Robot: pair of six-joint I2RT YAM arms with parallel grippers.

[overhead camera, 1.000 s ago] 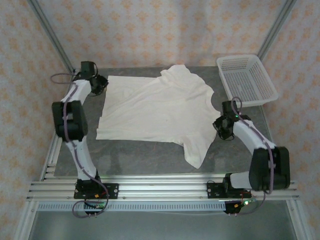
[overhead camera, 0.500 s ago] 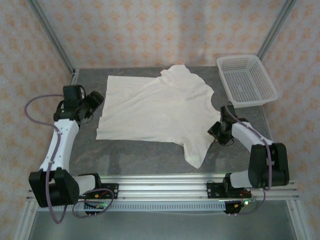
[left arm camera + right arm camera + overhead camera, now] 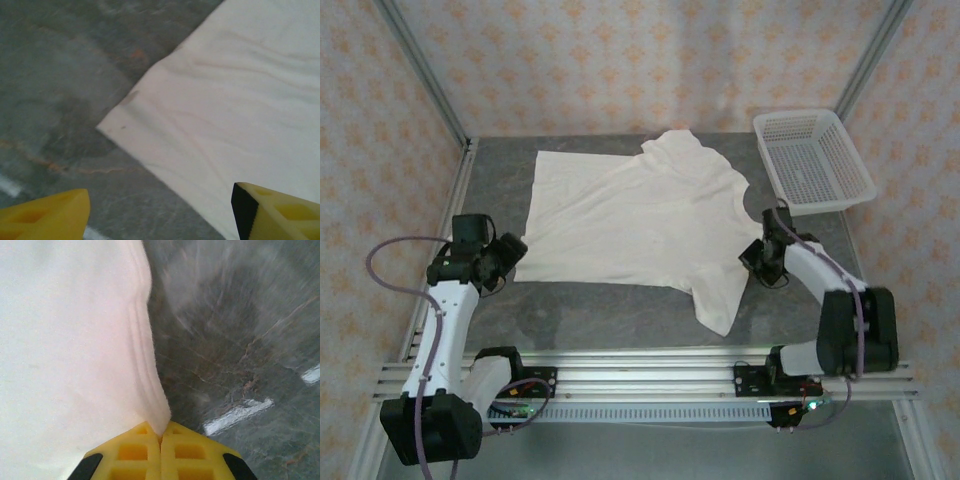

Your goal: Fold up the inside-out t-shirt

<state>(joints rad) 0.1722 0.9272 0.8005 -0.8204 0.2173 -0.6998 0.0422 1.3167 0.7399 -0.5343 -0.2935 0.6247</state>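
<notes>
Desk [image 3: 620,315] carries the inside-out t-shirt [image 3: 630,215] spread flat across its middle. Right pincer [image 3: 161,435] is clamped on the shirt's right edge; left pincer [image 3: 160,210], wide apart and empty, should straddle the near hem corner [image 3: 102,127] squarely before closing.

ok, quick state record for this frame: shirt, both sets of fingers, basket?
garment: white t-shirt spread flat on the table, unfolded
left fingers: open, at the shirt's near-left corner, holding nothing
right fingers: shut on the shirt's right edge, by the near sleeve
white mesh basket: far right corner, apart from the shirt
fold: not yet started
</notes>
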